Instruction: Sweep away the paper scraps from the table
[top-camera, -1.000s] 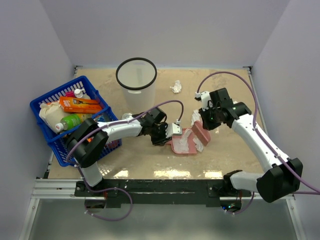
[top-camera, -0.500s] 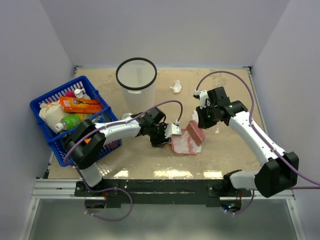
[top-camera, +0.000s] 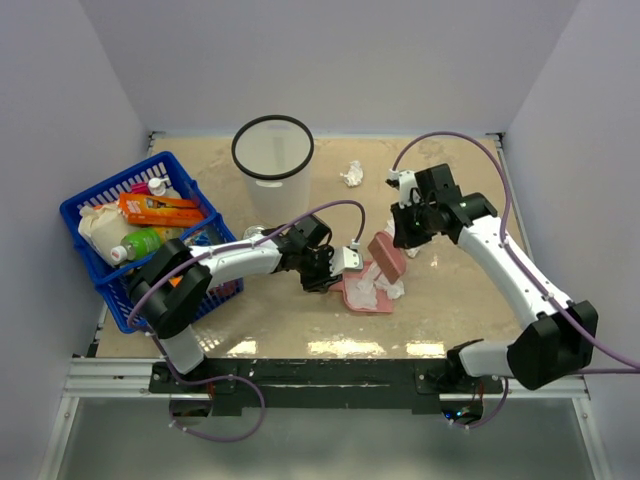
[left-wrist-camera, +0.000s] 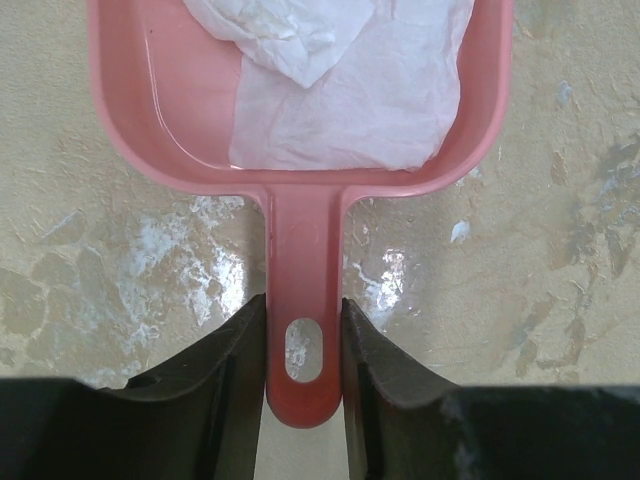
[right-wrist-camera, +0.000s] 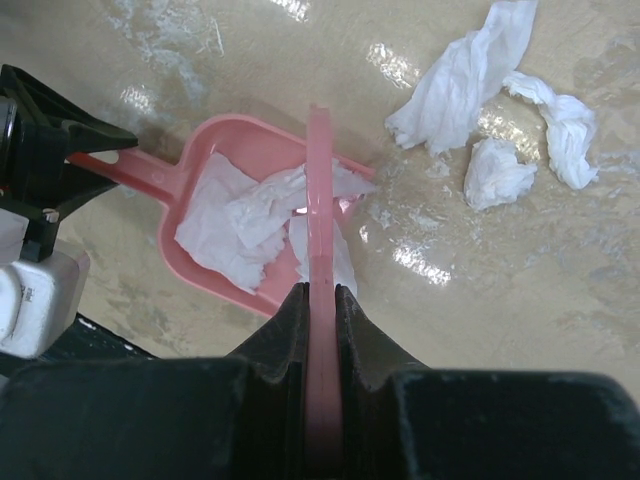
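A pink dustpan lies flat on the table. My left gripper is shut on its handle. White paper scraps lie inside the pan. My right gripper is shut on a flat pink brush, held edge-on over the pan's right rim. Three more paper scraps lie on the table just right of the pan. In the top view the brush tilts over the pan's far right corner, and one scrap lies farther back.
A white bin with a black rim stands at the back, left of centre. A blue basket full of groceries sits at the left edge, beside my left arm. Grey walls close in the table on three sides.
My right gripper carried the pink brush left across the pan's mouth, then drew back toward the far side. More paper now lies in the pan. The dustpan has barely moved.
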